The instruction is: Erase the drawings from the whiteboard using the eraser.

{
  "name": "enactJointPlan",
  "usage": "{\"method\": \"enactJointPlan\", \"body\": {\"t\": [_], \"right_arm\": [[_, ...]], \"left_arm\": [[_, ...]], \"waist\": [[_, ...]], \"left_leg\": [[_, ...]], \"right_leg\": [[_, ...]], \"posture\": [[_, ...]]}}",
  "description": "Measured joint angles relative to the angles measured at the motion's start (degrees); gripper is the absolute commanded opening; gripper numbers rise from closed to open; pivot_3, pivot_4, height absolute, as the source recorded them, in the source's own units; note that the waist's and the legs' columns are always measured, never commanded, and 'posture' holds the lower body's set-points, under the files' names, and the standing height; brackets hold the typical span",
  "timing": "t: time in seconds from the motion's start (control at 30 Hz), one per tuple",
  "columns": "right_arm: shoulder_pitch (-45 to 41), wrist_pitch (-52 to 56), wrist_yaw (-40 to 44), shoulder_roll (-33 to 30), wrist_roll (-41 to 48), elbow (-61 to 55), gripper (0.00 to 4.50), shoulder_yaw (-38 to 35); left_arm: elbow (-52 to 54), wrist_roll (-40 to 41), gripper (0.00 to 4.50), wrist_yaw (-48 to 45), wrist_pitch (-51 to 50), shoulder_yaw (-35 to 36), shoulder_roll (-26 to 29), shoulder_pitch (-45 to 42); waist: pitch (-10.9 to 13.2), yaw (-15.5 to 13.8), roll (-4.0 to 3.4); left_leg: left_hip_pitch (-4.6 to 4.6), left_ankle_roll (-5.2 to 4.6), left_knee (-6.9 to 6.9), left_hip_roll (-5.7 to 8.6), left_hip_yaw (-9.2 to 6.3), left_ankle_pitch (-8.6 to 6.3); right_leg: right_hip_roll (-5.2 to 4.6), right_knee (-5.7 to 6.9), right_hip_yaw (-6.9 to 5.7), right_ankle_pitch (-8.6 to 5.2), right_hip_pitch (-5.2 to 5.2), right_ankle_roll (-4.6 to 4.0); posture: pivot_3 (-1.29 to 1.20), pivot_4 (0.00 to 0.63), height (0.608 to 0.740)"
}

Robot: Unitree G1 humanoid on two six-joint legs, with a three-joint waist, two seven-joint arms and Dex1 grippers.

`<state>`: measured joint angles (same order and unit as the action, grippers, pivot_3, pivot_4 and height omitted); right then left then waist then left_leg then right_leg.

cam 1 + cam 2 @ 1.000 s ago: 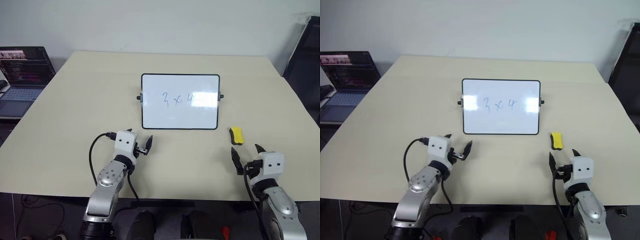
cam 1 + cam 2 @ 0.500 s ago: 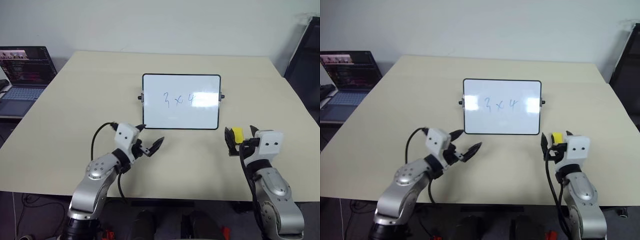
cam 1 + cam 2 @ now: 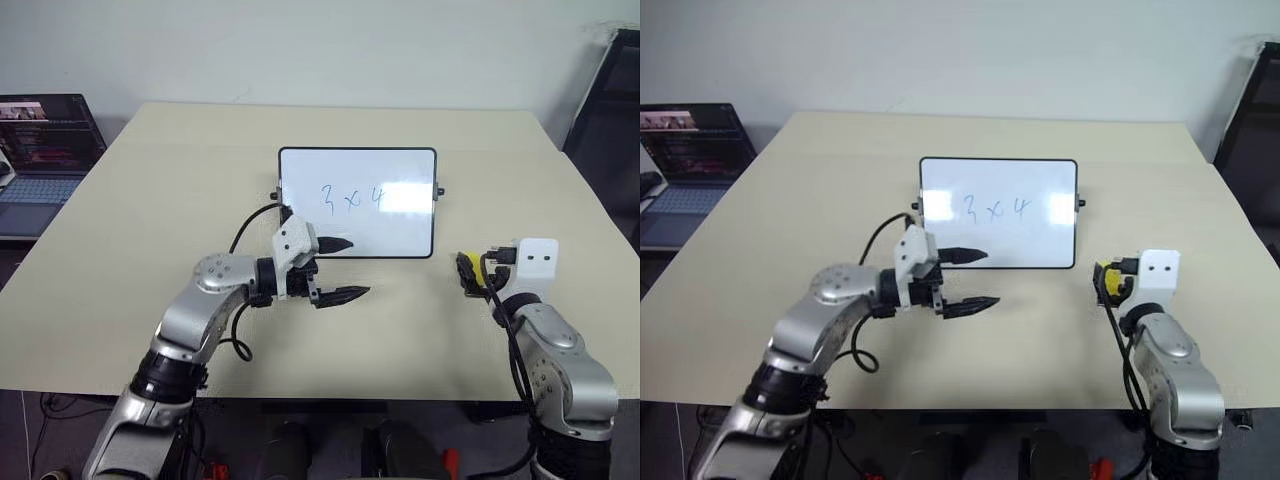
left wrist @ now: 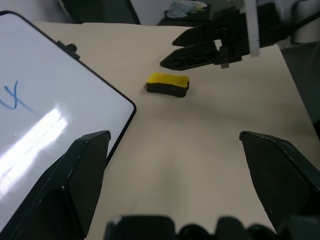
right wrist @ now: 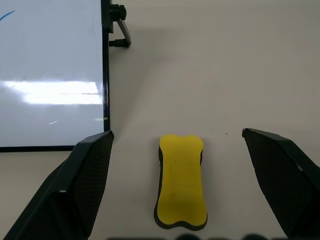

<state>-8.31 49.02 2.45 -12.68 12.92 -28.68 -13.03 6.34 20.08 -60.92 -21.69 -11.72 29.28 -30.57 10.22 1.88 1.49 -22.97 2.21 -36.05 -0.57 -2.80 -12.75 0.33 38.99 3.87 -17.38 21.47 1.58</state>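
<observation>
Left eye view: cream table.
Left gripper: fingers wide, before the whiteboard.
Drawings: blue marks, mid-board.
Eraser: flat on table, right of board.
Right gripper: spread wide around eraser, not touching.

There is 1 whiteboard bearing 1 set of drawings made of 3 marks, and 1 yellow eraser. All sit on 1 table. There are 2 grippers, 1 left gripper and 1 right gripper. 1 laptop stands beside the table.
</observation>
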Motion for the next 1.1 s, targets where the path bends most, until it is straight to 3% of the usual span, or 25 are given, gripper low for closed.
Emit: {"method": "enactJointPlan", "body": {"t": [0.27,0.93,1.03,1.1], "right_arm": [[-2.9,1.5,-1.0,0.0,-0.5,6.9,4.49,-0.4],[-3.9,1.7,0.1,-1.4,-1.5,10.7,4.49,1.9],[-3.9,1.7,0.0,-1.3,-1.6,11.7,3.90,2.1],[-4.0,1.7,0.0,-1.3,-1.6,12.2,3.20,2.1]], "left_arm": [[-7.4,-1.3,4.50,-7.4,3.9,-2.7,-0.6,-6.0],[-10.1,-3.5,4.50,-8.3,4.9,-2.8,-3.2,-7.3],[-9.9,-3.6,4.50,-7.8,4.3,-2.8,-3.1,-7.3],[-9.3,-3.6,4.50,-7.4,4.1,-2.8,-3.1,-7.3]], "waist": [[0.0,0.1,-0.01],[0.0,0.1,-0.01],[0.0,0.1,-0.01],[0.0,0.1,-0.01]], "left_leg": [[0.00,0.00,0.00,0.00,0.05,0.00],[-0.05,-0.01,0.01,-0.02,0.04,0.00],[-0.05,-0.01,0.01,-0.02,0.03,0.00],[-0.05,-0.01,0.01,-0.02,0.04,0.00]], "right_leg": [[0.01,0.01,0.00,0.00,0.04,0.00],[0.04,0.02,0.04,0.00,0.10,-0.01],[0.04,0.01,0.04,0.00,0.10,0.00],[0.04,0.01,0.05,0.00,0.10,0.00]], "posture": [[0.00,0.150,0.740],[0.00,0.150,0.740],[0.00,0.150,0.740],[0.00,0.150,0.740]]}}
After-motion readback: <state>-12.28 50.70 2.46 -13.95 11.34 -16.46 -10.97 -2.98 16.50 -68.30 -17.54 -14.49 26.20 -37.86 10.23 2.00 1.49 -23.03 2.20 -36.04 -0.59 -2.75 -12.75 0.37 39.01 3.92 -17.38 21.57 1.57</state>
